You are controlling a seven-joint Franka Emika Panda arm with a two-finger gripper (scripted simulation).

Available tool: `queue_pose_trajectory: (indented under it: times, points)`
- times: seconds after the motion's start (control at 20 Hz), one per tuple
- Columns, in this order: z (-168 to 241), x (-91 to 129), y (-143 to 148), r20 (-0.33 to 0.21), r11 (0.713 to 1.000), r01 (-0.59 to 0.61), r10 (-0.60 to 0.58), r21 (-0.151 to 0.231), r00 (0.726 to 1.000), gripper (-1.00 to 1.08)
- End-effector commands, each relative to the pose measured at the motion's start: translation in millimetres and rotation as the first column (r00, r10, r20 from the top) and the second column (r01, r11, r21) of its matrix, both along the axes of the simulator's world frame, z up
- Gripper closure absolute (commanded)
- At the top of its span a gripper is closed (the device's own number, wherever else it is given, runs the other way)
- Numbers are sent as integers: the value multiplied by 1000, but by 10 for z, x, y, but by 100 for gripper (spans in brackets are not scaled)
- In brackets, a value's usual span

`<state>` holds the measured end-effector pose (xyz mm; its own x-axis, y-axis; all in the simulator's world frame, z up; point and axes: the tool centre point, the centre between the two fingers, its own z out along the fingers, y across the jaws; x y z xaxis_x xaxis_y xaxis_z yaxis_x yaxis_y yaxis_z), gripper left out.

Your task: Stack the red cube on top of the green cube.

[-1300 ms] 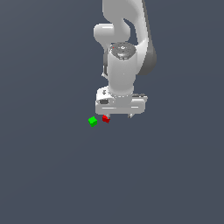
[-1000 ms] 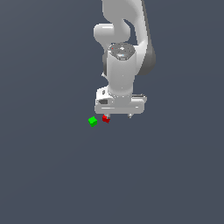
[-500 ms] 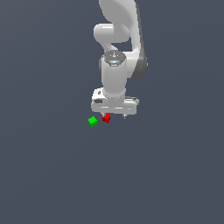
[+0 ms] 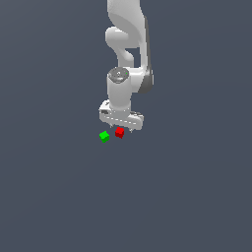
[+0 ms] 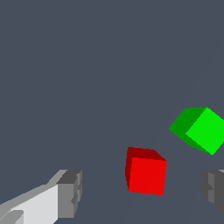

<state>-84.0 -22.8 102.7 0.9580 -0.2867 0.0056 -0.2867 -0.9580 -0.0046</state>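
Exterior view: you look from far off and above, arm [image 4: 127,74] upper centre of frame | Wrist view: you look from close, down past the finger pads [image 5: 70,192] | Shared: red cube [image 4: 119,132] [image 5: 146,173] and green cube [image 4: 104,136] [image 5: 199,129] on the grey floor [image 4: 59,187] appear in both.

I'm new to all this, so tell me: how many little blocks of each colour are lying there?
Red cube: 1
Green cube: 1
Total: 2 cubes, lying apart on the floor below the gripper.
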Motion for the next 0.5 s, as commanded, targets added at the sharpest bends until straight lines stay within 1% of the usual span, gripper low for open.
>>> queue_pose_trajectory:
  times: [0.0, 0.25, 0.45]
  points:
    - [-115, -121, -53, -2, 999, 41, -41, -2, 999, -92]
    - [-267, -278, -112, -5, 996, 93, -93, -3, 996, -92]
    - [-321, -329, -127, -7, 994, 110, -110, -4, 994, -92]
